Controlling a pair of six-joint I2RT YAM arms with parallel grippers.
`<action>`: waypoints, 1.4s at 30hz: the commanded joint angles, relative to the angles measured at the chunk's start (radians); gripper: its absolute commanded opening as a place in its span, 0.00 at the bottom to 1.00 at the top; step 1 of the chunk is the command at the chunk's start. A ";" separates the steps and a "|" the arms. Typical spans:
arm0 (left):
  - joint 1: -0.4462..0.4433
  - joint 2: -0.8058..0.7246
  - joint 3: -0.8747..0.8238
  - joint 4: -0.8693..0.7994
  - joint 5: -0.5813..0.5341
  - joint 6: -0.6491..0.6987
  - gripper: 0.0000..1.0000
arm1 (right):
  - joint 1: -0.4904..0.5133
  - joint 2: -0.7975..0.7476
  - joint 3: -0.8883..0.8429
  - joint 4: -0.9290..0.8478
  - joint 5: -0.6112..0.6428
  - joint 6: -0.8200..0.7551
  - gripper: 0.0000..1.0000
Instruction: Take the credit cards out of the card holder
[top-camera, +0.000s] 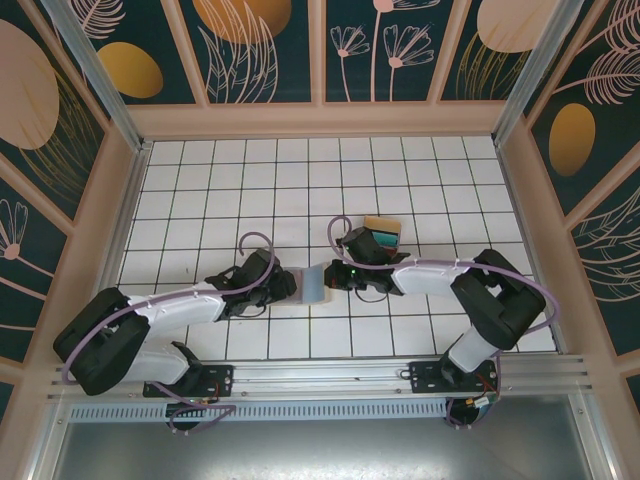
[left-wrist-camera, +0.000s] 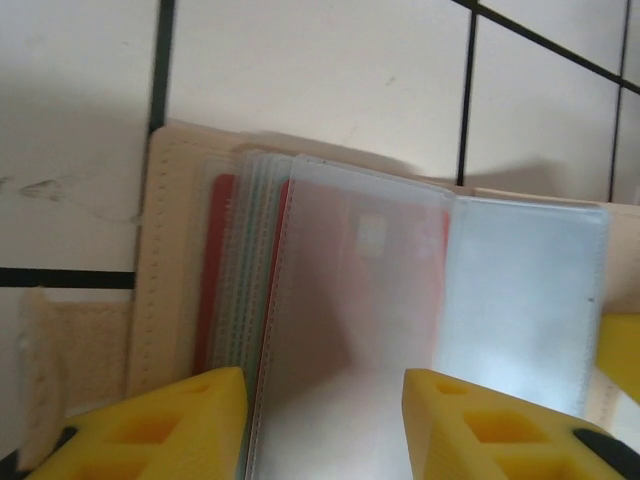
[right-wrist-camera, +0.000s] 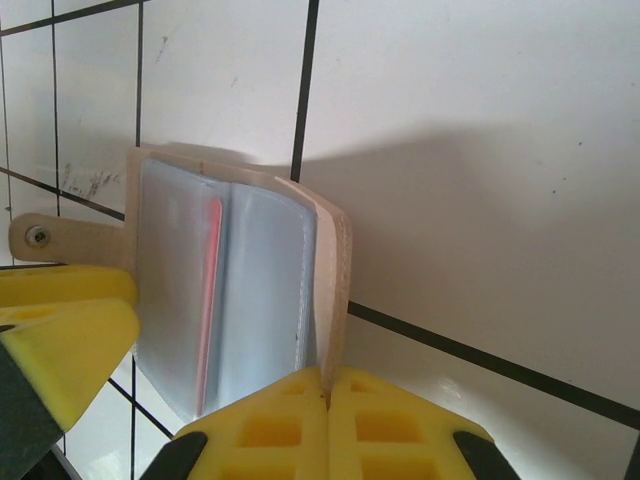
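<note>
While both arms stretched low and inward over the tiled table (top-camera: 200, 170), the right gripper (right-wrist-camera: 326, 388) pinched the tan cover edge of the open card holder (right-wrist-camera: 240, 270); the left gripper (left-wrist-camera: 322, 400) stood spread over its clear sleeves (left-wrist-camera: 360, 300), a red card (left-wrist-camera: 222, 262) tucked inside.

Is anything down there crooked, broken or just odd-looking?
Nothing looks broken or spilled. The card holder is splayed open, its clear sleeves fanned unevenly rather than stacked flush, with a red card showing in one.
</note>
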 joint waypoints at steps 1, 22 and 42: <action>0.001 0.019 -0.017 0.086 0.107 0.014 0.48 | 0.000 0.017 -0.003 0.028 -0.016 -0.014 0.00; 0.001 0.078 0.084 0.230 0.278 0.063 0.47 | -0.017 0.028 -0.008 0.040 -0.010 0.008 0.00; 0.106 -0.061 0.022 -0.010 0.045 0.078 0.34 | -0.041 -0.033 0.046 -0.073 0.051 -0.020 0.29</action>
